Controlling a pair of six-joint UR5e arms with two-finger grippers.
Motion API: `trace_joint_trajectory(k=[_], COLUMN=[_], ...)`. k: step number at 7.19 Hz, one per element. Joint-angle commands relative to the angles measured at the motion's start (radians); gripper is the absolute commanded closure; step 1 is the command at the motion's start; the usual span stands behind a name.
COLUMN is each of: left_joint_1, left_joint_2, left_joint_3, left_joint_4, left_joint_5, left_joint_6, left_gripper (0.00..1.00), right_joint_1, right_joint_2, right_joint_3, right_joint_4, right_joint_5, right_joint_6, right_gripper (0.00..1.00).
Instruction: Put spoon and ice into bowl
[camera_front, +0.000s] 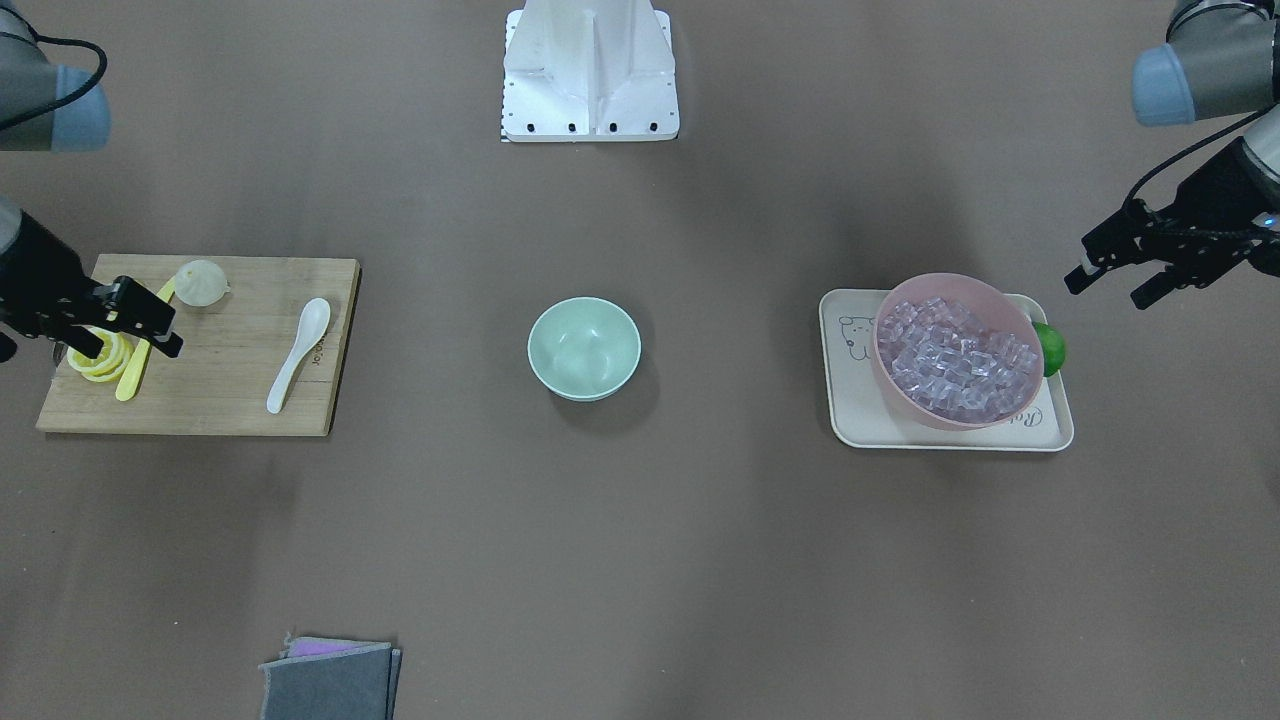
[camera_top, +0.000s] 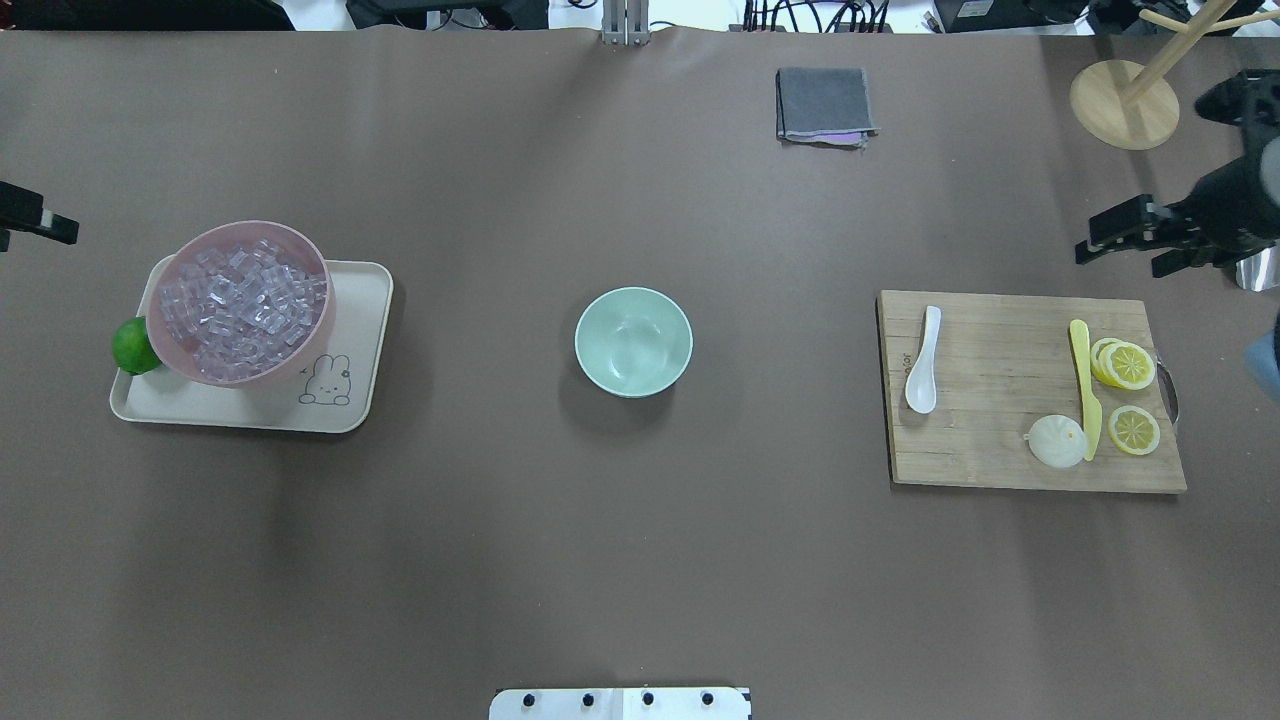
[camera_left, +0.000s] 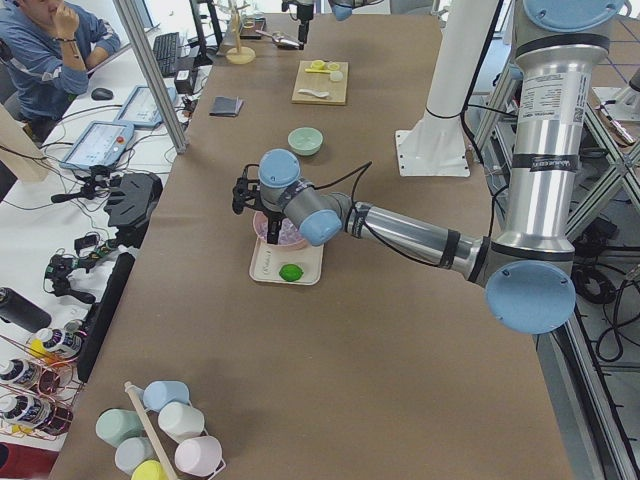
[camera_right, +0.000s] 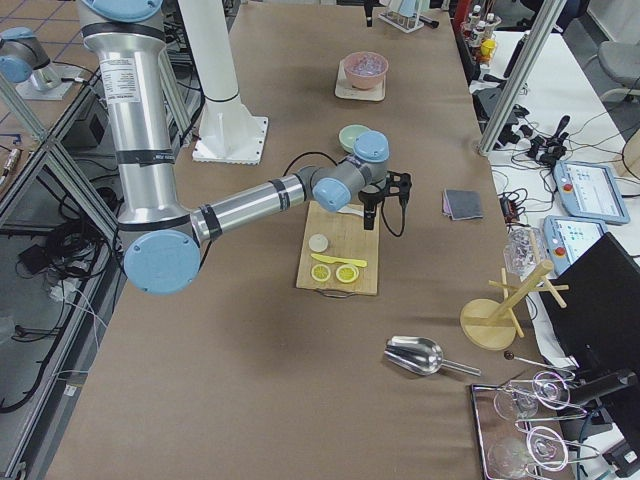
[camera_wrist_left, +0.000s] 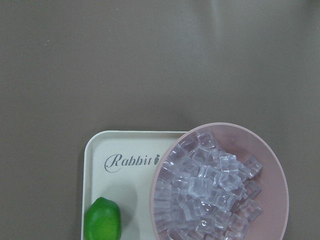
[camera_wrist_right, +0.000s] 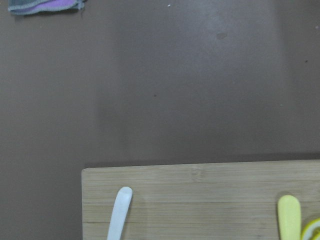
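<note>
**Both grippers empty, 2 pickups not yet begun**

The right gripper (camera_front: 165, 328) hangs with fingers apart over the lemon end of the wooden cutting board (camera_front: 230, 400). The spoon (camera_front: 298, 355) lies flat on that board, well off toward the table's middle. It is glossy white with a short curved handle, so a pinch across the narrow handle, square to it, looks safer than one on the slick oval scoop.

The left gripper (camera_front: 1105, 290), also spread, sits outboard of the pink bowl (camera_front: 960, 280), with the ice (camera_front: 955, 355) heaped inside. The cubes are clear, faintly lilac and probably slippery, so it would do best to come straight down on 1 top cube.

The mint bowl (camera_front: 540, 370), smooth and round, waits far from both grippers, midway between them.
</note>
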Motion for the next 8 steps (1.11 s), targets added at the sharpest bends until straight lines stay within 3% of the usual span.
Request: trace_joint_trajectory(k=[1, 7, 8], left_joint_1=[0.075, 0.090, 0.090], left_joint_2=[-0.046, -0.055, -0.057], left_joint_3=[0.000, 0.002, 0.002], left_joint_4=[0.001, 0.001, 0.001], left_joint_5=[0.060, 0.078, 0.078], left_joint_6=[-0.059, -0.079, -0.079], left_gripper=[0.03, 0.03, 0.03], right_joint_1=[-0.100, -0.201, -0.214], right_joint_2=[0.052, 0.123, 0.128], right_joint_3=[-0.026, -0.144, -0.164], right_joint_4=[0.000, 0.001, 0.001], right_joint_5=[-0.075, -0.115, -0.124], right_joint_6=[0.104, 0.166, 0.168], right_gripper=[0.03, 0.11, 0.16])
